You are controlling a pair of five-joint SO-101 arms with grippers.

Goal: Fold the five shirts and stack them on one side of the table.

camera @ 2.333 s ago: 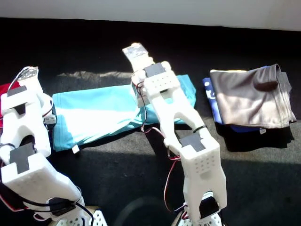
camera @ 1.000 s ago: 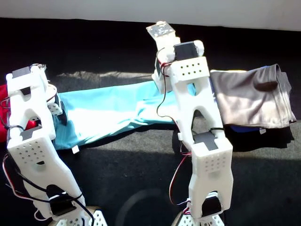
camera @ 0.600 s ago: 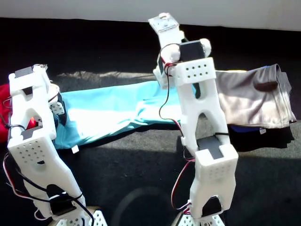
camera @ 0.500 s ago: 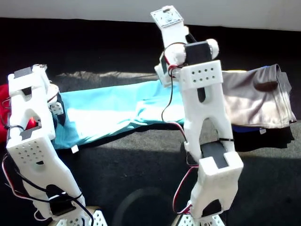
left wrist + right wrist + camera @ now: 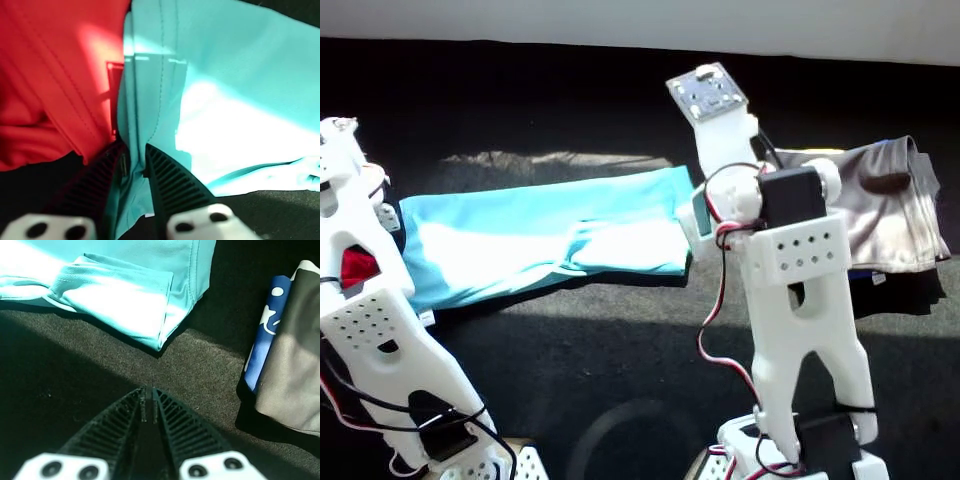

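far left: red shirt (image 5: 50, 75), bunched, touching the teal shirt's (image 5: 540, 235) end. left gripper (image 5: 134, 150) clenched on that teal edge, fabric pinched between the jaws. teal shirt lies stretched across mid-table, rumpled along its near side. right gripper (image 5: 149, 392) jaws pressed together, holding nothing, over bare table (image 5: 60, 390) near the teal corner. far right: grey shirt (image 5: 880, 215) folded on top of blue shirt (image 5: 265, 340).
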